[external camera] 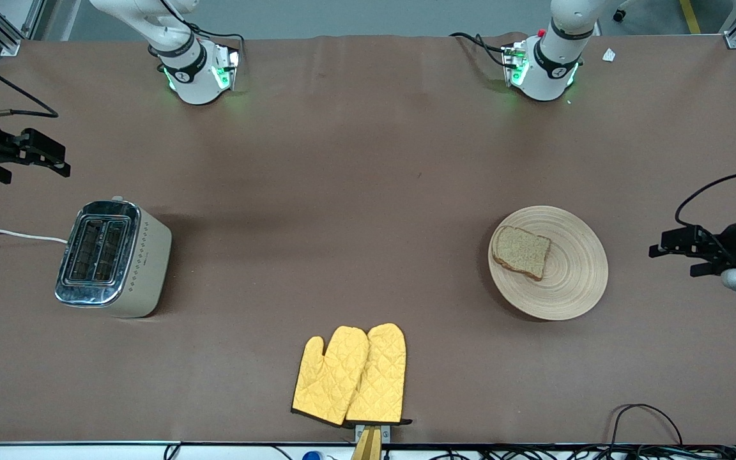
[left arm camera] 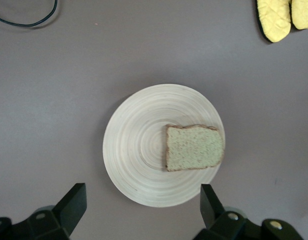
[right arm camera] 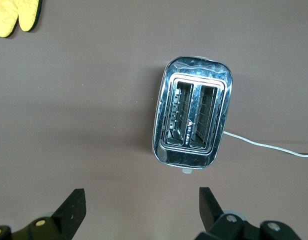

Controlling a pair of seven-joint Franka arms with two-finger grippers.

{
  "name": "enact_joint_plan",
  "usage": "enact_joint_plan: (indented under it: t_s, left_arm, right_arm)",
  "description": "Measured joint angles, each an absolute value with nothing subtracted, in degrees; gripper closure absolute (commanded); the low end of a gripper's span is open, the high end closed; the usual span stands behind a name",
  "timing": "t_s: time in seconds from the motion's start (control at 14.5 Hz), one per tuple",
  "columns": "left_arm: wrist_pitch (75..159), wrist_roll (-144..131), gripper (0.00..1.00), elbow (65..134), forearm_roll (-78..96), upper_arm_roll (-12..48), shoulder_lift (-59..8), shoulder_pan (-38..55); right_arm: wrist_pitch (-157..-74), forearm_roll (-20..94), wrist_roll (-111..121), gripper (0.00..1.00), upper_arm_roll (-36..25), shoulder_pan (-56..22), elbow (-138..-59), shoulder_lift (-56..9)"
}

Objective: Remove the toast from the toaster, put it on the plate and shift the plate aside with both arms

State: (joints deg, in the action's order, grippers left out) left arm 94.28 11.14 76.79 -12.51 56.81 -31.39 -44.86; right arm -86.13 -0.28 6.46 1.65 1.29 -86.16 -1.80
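The toast lies flat on the round beige wooden plate, toward its rim, at the left arm's end of the table. In the left wrist view the toast and the plate show whole. My left gripper is open and empty, up over the table beside the plate; its fingers frame the plate's edge. My right gripper is open and empty, up over the table beside the toaster. Its fingers show with the toaster between and past them.
The silver two-slot toaster stands at the right arm's end, slots empty, its white cord running off the table edge. Two yellow oven mitts lie at the table edge nearest the front camera, midway between toaster and plate. Brown table cover elsewhere.
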Motion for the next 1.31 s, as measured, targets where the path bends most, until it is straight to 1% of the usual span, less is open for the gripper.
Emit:
enact_joint_plan:
  t_s: [0.28,0.62,0.83,0.96,1.17,1.31]
  left_arm:
    - [92.1,9.1,0.00,76.6,-12.5,57.3,-25.0,-44.1]
    - [91.6,9.1,0.00,75.3,-12.5,57.1,-24.3,-45.2]
    - [91.2,9.0,0.00,74.9,-12.5,56.3,-23.7,-42.6]
    - [89.9,8.9,0.00,73.1,-12.5,51.2,-23.1,-36.7]
    - [88.8,8.9,0.00,69.9,-12.3,39.7,-22.3,-25.5]
    - [88.6,8.8,0.00,68.9,-9.6,29.4,-20.7,-17.0]
  right_arm:
    - [-86.1,-0.3,6.5,0.00,1.7,1.3,-86.1,-1.8]
    - [-86.1,-0.3,6.5,0.00,1.7,1.3,-86.1,-1.8]
    - [-86.1,-0.3,6.5,0.00,1.7,1.3,-86.1,-1.8]
    - [-86.1,-0.3,6.5,0.00,1.7,1.3,-86.1,-1.8]
    - [-86.1,-0.3,6.5,0.00,1.7,1.3,-86.1,-1.8]
    - [-86.1,-0.3,6.5,0.00,1.7,1.3,-86.1,-1.8]
